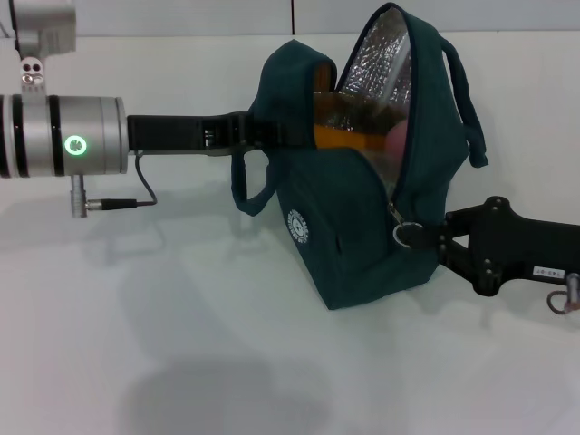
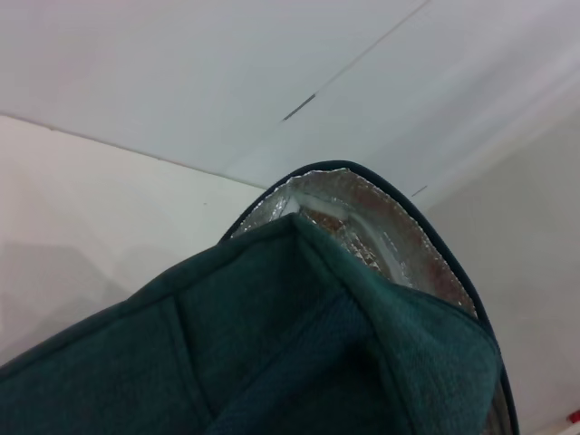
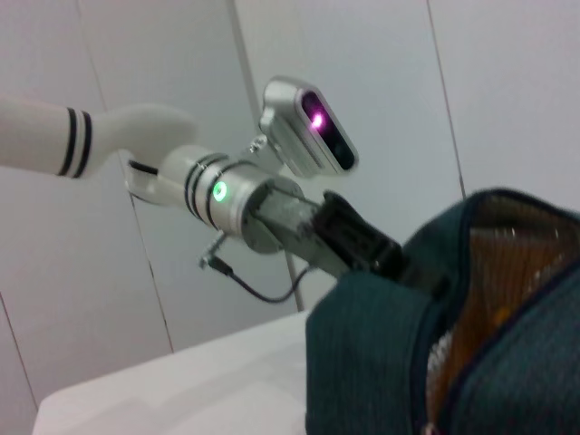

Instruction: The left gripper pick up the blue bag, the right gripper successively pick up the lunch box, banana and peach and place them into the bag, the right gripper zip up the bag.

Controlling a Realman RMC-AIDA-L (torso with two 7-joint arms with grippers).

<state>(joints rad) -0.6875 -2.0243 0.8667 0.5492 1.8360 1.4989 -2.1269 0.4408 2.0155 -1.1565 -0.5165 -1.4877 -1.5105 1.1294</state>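
Observation:
The blue bag (image 1: 353, 227) stands on the white table with its mouth open and the foil lining (image 1: 381, 63) showing. My left gripper (image 1: 249, 131) is shut on the bag's upper left edge and holds it up; it also shows in the right wrist view as the left gripper (image 3: 362, 246) against the blue bag (image 3: 372, 362). Inside lie the banana (image 1: 349, 138) and, beside it, the pink peach (image 1: 399, 136). The lunch box shows only as a dim shape above the banana. My right gripper (image 1: 428, 238) is shut on the zip's ring pull (image 1: 408, 234) low on the bag's right side.
The white table (image 1: 181, 344) runs out in front of and to the left of the bag. A white wall (image 1: 181, 14) stands behind it. The left arm's silver wrist (image 1: 63, 136) with its green light and a dangling cable (image 1: 136, 195) hangs over the table's left part.

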